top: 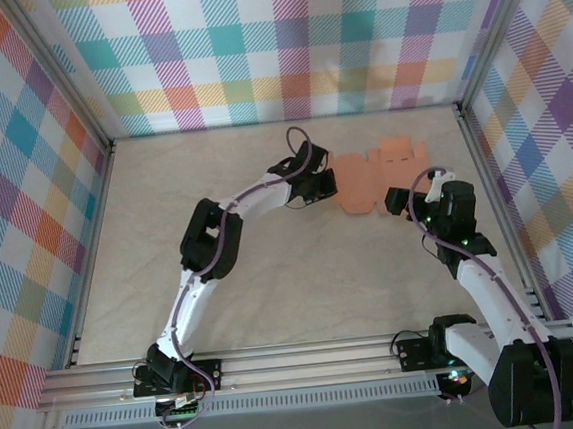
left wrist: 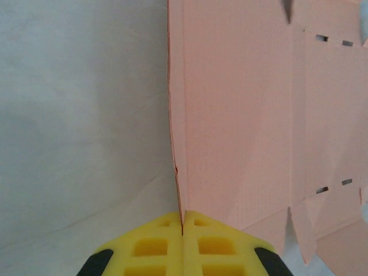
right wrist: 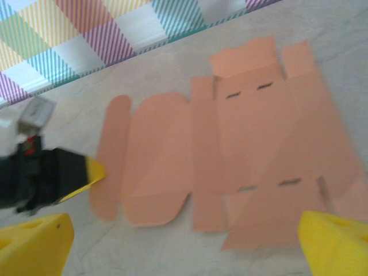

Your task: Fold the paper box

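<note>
The paper box [top: 373, 175] lies as a flat salmon-orange die-cut sheet with flaps and slots, somewhat right of centre on the table. My left gripper [top: 327, 185] is at its left edge. In the left wrist view, the yellow fingers [left wrist: 161, 247] are pressed together on the sheet's raised left flap, and the paper box [left wrist: 259, 115] spreads to the right. My right gripper [top: 407, 205] hovers at the sheet's near right side. It stands open [right wrist: 184, 221], with the paper box [right wrist: 230, 149] lying beyond its wide-apart yellow fingertips [right wrist: 40, 241]. The left gripper [right wrist: 86, 175] touches the rounded left flap.
A pale cloth-covered table [top: 272, 276] is ringed by plaid walls [top: 292, 43] and aluminium rails [top: 299, 359]. Open surface extends to the left and toward the near edge.
</note>
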{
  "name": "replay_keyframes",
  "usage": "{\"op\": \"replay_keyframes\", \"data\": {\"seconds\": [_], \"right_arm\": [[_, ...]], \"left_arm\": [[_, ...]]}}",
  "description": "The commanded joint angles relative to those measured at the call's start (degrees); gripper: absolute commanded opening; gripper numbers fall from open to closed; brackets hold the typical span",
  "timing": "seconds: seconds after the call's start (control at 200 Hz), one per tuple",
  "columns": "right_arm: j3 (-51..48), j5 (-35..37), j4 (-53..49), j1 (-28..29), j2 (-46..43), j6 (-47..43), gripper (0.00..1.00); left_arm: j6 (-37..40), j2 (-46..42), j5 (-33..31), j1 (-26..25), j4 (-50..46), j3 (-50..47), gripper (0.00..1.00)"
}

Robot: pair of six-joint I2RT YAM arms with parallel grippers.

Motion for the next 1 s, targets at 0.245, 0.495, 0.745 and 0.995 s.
{"op": "replay_keyframes", "data": {"seconds": [0.245,0.495,0.745,0.995], "right_arm": [[8.6,0.6,-3.5,-0.5,10.0,1.0,1.00],[7.7,-4.1,0.3,-0.5,13.2,5.4,1.00],[7.3,-4.8,3.0,-0.4,14.8,7.3,1.00],[8.8,-9.7,-0.9,-0.4,16.3,10.0,1.00]], "left_arm": [[14.2,-26.7,-1.5,10.4,-1.6,-31.3,0.00],[18.7,-41.2,-2.6,14.7,-9.1,-44.0,0.00],[9.1,-48.4,-3.9,14.2,-8.4,-49.1,0.41],[9.1,-55.7,-22.2,10.4,-4.9,-45.6,1.00]]}}
